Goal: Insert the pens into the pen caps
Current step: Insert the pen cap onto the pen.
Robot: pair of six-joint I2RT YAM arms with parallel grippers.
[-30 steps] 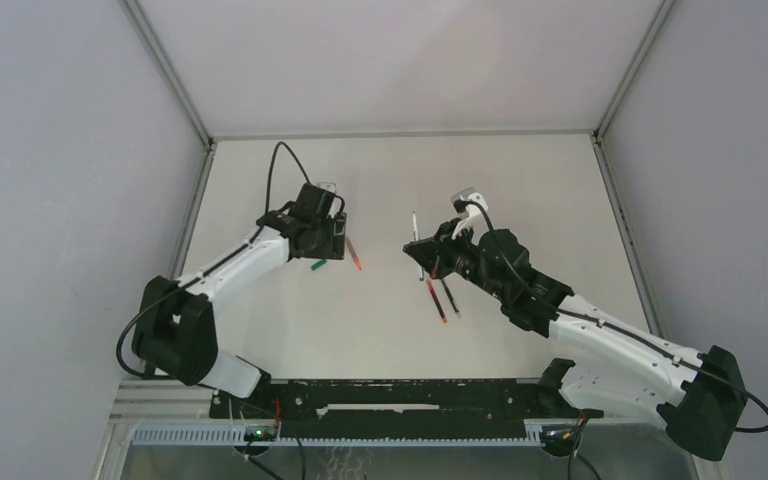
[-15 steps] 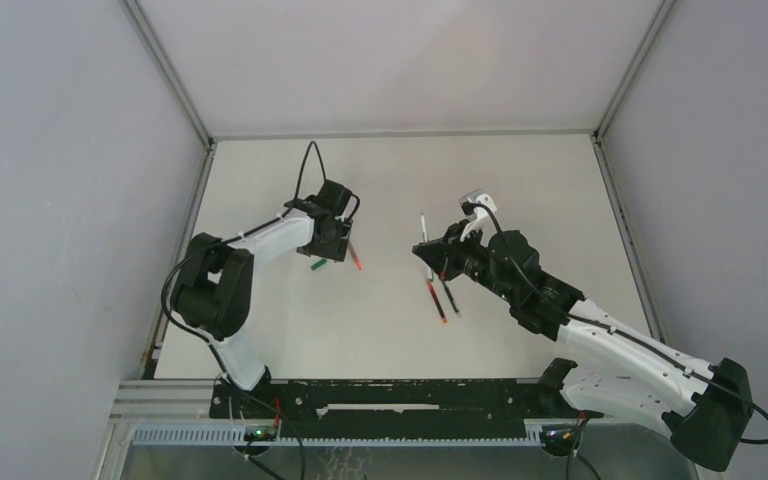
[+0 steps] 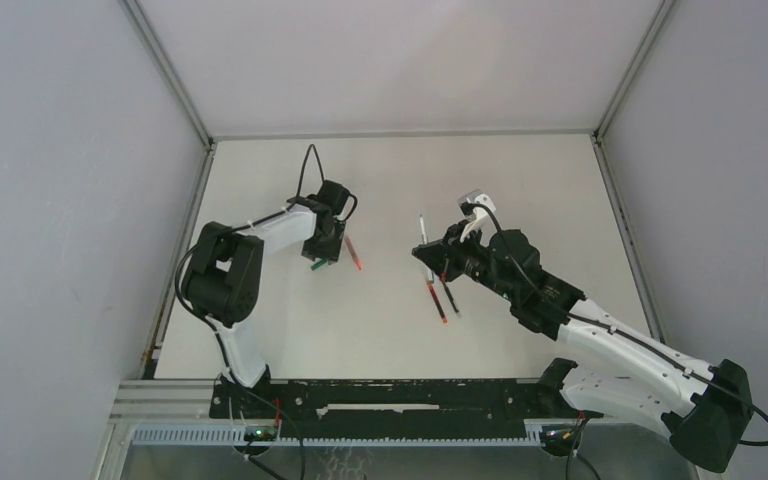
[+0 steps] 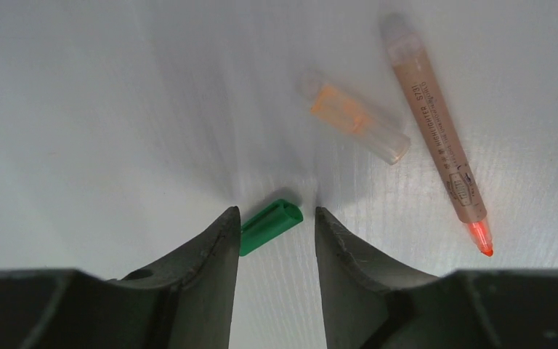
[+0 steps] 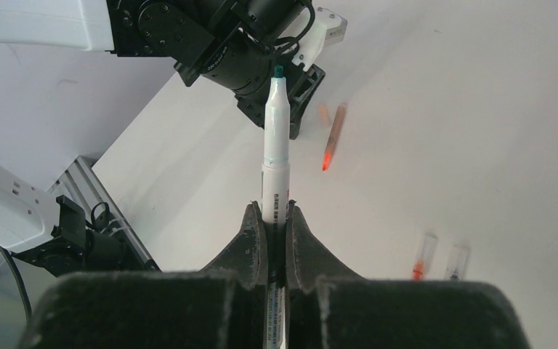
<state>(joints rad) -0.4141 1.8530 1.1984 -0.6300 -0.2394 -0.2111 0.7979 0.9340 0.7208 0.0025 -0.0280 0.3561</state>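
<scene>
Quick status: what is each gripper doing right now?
Left gripper: open, green cap between its jaws, not clamped.
Right gripper: shut on the green pen.

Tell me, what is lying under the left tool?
A green cap lies on the table, between the fingers of the open left tool. Its near end is hidden behind one finger, so its full length cannot be seen.
</scene>
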